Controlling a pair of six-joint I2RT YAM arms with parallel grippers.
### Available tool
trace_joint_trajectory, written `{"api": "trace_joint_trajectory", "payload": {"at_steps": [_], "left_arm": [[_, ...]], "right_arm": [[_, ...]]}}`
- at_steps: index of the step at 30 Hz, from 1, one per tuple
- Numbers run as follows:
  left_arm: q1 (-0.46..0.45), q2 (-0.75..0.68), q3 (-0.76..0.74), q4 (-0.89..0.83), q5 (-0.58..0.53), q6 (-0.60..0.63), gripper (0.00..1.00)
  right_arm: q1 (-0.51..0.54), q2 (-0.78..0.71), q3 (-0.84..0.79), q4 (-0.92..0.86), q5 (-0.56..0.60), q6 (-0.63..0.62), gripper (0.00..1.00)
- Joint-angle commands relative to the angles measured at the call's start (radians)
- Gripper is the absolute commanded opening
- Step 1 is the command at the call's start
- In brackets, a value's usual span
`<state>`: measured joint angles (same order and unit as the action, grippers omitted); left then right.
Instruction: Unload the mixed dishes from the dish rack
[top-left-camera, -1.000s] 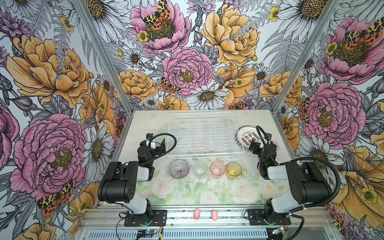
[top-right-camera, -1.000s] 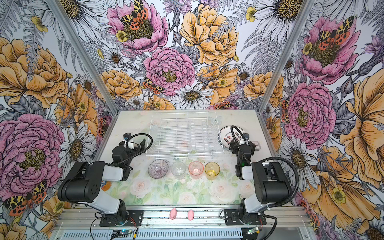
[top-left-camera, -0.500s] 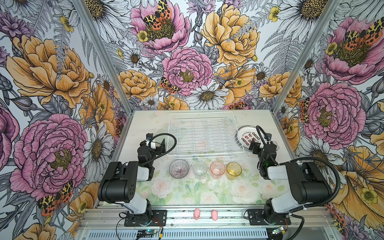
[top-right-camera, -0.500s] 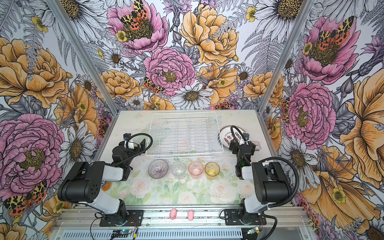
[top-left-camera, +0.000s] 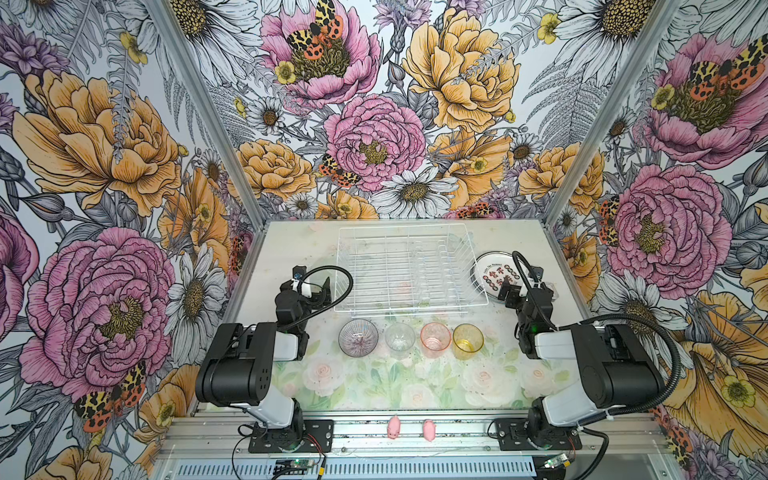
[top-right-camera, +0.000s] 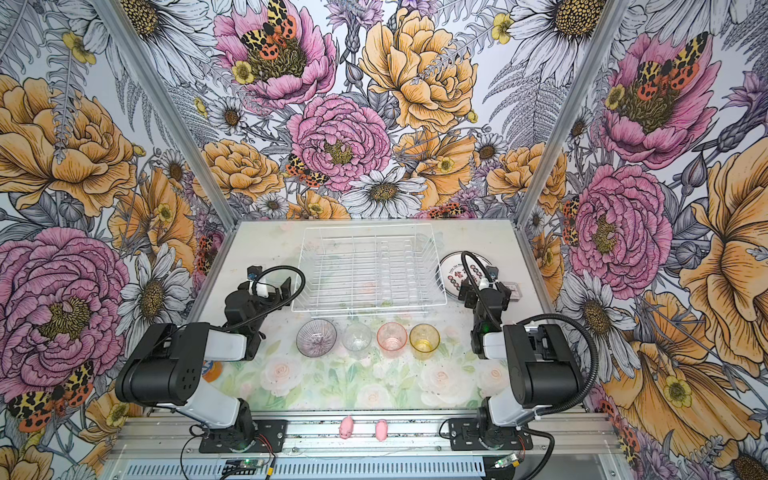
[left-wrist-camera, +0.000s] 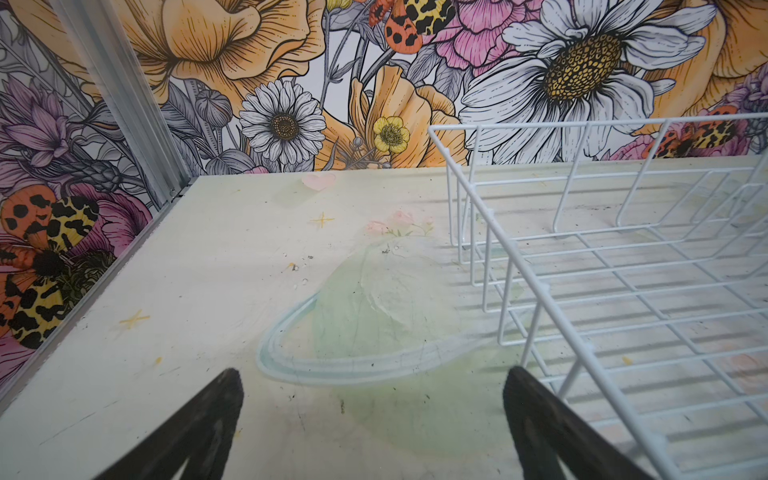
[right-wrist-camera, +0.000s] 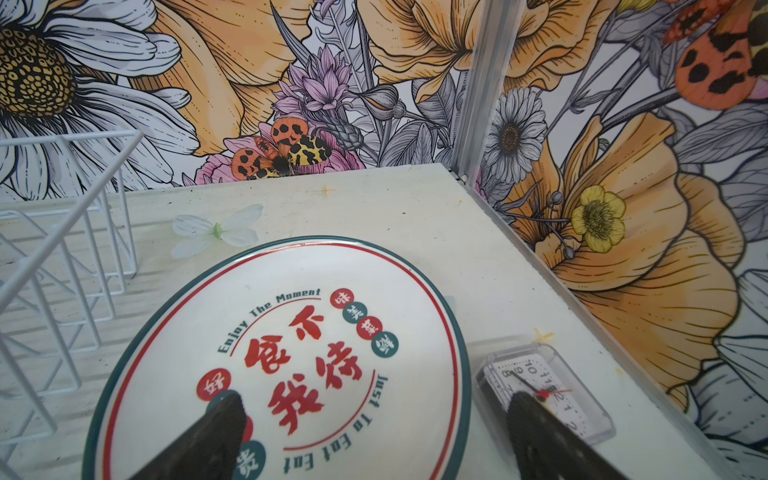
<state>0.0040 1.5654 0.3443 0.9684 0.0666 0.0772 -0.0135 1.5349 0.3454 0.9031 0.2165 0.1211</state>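
Note:
The dish rack (top-left-camera: 409, 309) (top-right-camera: 368, 308), a white wire basket, stands empty at the back middle in both top views. In front of it stand in a row a ribbed grey bowl (top-left-camera: 358, 337), a clear tumbler (top-left-camera: 400, 337), a pink tumbler (top-left-camera: 435, 336) and an amber tumbler (top-left-camera: 468, 340). White plates (top-left-camera: 490, 266) with dark rims and red characters lie stacked right of the rack. My left gripper (top-left-camera: 309, 286) (left-wrist-camera: 374, 415) is open over bare table beside the rack's left wall (left-wrist-camera: 544, 286). My right gripper (top-left-camera: 524, 291) (right-wrist-camera: 374, 424) is open above the top plate (right-wrist-camera: 291, 332), holding nothing.
A small clear-cased clock (right-wrist-camera: 552, 390) lies beside the plates near the right wall. Two pink pig figures (top-left-camera: 393, 427) (top-left-camera: 428, 429) sit on the front rail. Flowered walls close in the table on three sides.

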Motion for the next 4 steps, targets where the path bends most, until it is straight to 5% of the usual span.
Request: {"api": "trace_joint_trajectory", "payload": {"at_steps": [1, 4], "left_arm": [[0.005, -0.016, 0.013, 0.004, -0.005, -0.016, 0.99], [0.007, -0.016, 0.014, 0.005, -0.005, -0.016, 0.99]], "right_arm": [[0.002, 0.005, 0.014, 0.036, 0.01, -0.002, 1.0], [0.002, 0.005, 0.014, 0.037, 0.01, -0.002, 0.99]]}}
